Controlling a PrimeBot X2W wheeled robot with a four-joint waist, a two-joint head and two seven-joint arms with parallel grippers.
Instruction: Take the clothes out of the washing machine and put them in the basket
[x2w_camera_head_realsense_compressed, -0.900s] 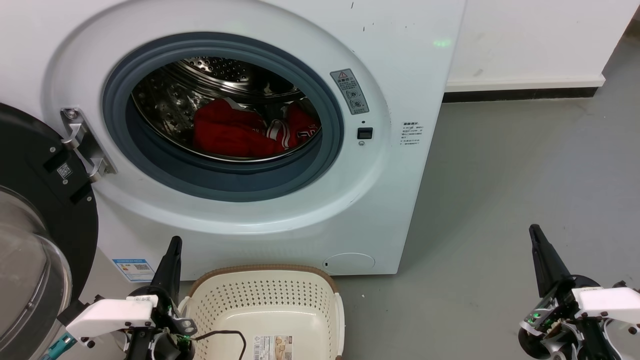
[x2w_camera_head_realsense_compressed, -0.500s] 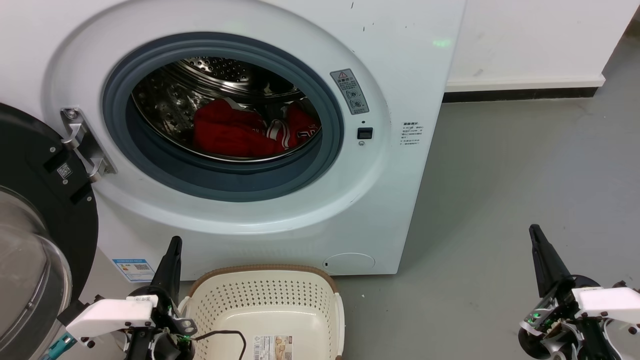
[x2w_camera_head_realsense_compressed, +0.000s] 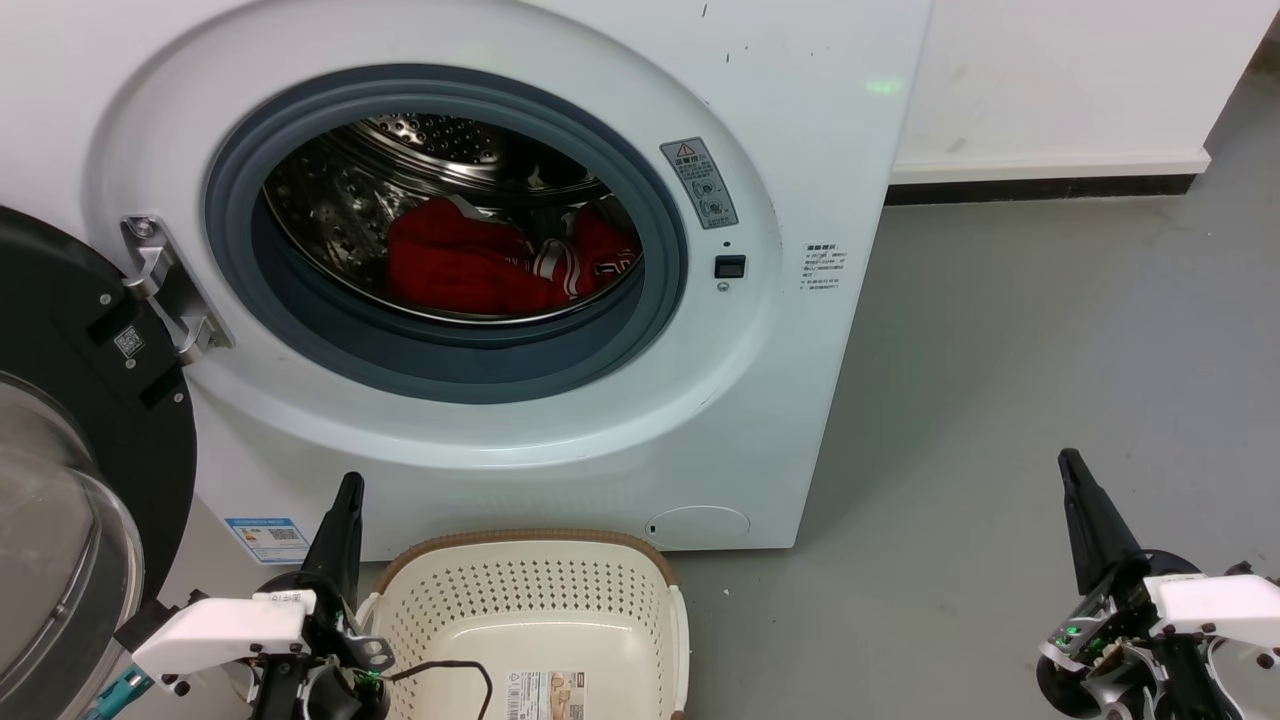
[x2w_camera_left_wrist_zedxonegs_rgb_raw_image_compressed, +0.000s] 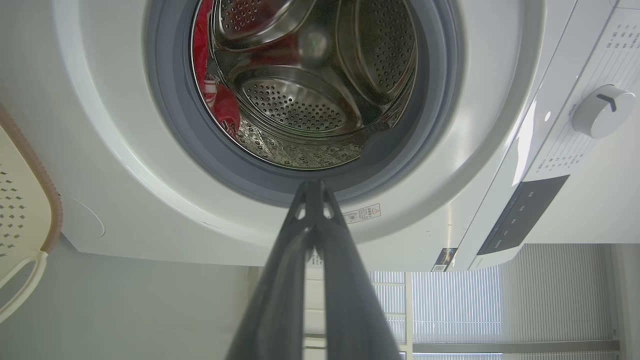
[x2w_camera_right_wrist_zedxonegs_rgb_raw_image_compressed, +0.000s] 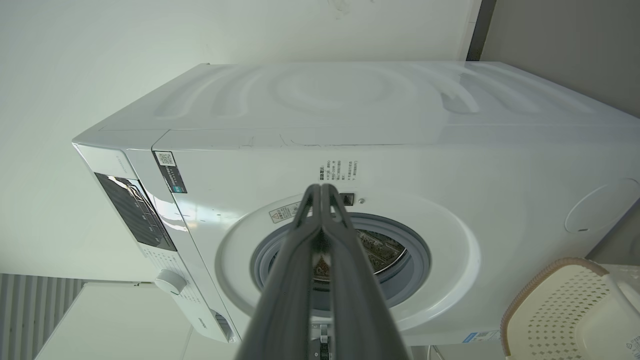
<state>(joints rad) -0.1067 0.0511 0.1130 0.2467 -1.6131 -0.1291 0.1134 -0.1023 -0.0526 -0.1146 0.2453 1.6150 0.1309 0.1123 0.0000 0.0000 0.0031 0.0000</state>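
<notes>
The head camera looks forward and down, from close by, at the front of the washer (x2w_camera_head_realsense_compressed: 800, 330), with the drum (x2w_camera_head_realsense_compressed: 420, 160) above and the basket (x2w_camera_head_realsense_compressed: 530, 590) on the floor (x2w_camera_head_realsense_compressed: 1000, 350) below. The left wrist camera sits low and near, looking along its fingers (x2w_camera_left_wrist_zedxonegs_rgb_raw_image_compressed: 285, 290) into the drum, rolled so the washer's top lies rightward. The right wrist camera looks from farther off, rolled oppositely. All three share drum and basket.

The grey floor (x2w_camera_head_realsense_compressed: 1000, 350) is carrying the washing machine (x2w_camera_head_realsense_compressed: 480, 440); the basket (x2w_camera_head_realsense_compressed: 520, 585) is sitting just before it.
</notes>
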